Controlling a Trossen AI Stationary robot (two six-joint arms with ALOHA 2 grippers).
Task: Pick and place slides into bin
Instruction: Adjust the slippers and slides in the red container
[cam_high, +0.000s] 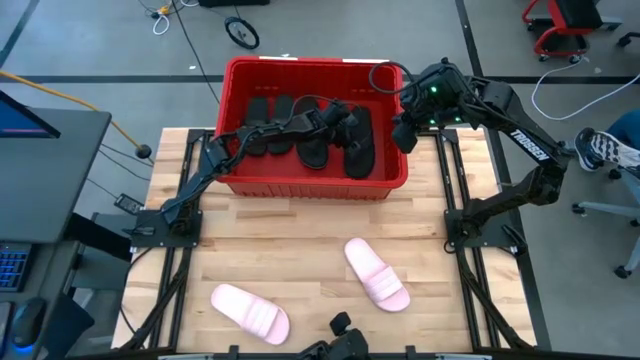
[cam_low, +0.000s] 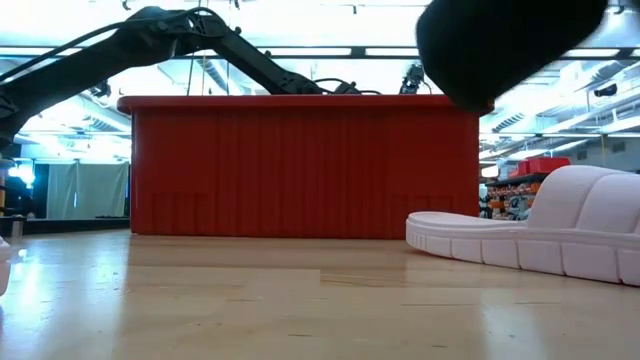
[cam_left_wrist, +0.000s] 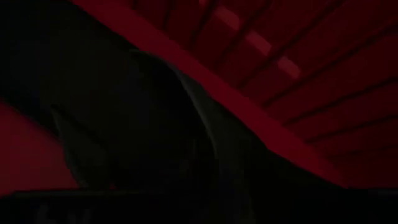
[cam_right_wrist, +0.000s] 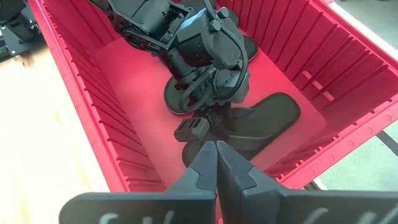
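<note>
left end effector reaching down into large ribbed red plastic bin, over black slides; its opening unclear. right end effector hovering pinched closed, empty.

My pale wooden worktop stands on a grey concrete floor. Beyond it lie a yellow cable and a small wheel; red chair bases sit past its far-right corner.

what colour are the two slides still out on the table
Pale pink slides, best seen in the high view.
</note>
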